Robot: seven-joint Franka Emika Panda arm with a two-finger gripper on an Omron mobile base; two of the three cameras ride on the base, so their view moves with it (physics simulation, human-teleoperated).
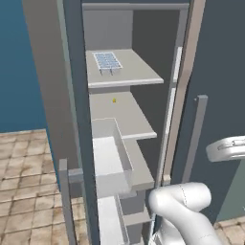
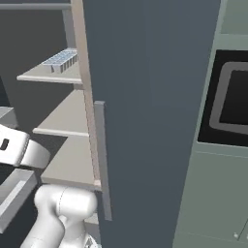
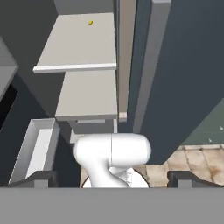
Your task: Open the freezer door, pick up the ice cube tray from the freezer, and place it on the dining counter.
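Observation:
The freezer [image 1: 143, 110] stands open, its light grey shelves showing. The freezer door [image 1: 72, 95] is swung out to the left with white bins [image 1: 112, 158] on its inner side. On the top shelf lies the ice cube tray [image 1: 107, 61], pale grey with light blue cubes, which also sits high on the left in the right base view [image 2: 60, 59]. My gripper [image 3: 112, 180] is open, its dark fingertips [image 3: 41, 179] wide apart with nothing between them. It hangs high in front of the shelves, looking down on the second one. The dining counter is out of view.
The plain closed door [image 2: 150, 121] with its long bar handle [image 2: 101, 160] stands right of the opening. A small yellow thing [image 1: 114, 100] lies on the second shelf. A dark wall oven [image 2: 232, 97] is at the far right. Tan floor tiles [image 1: 24, 182] lie to the left.

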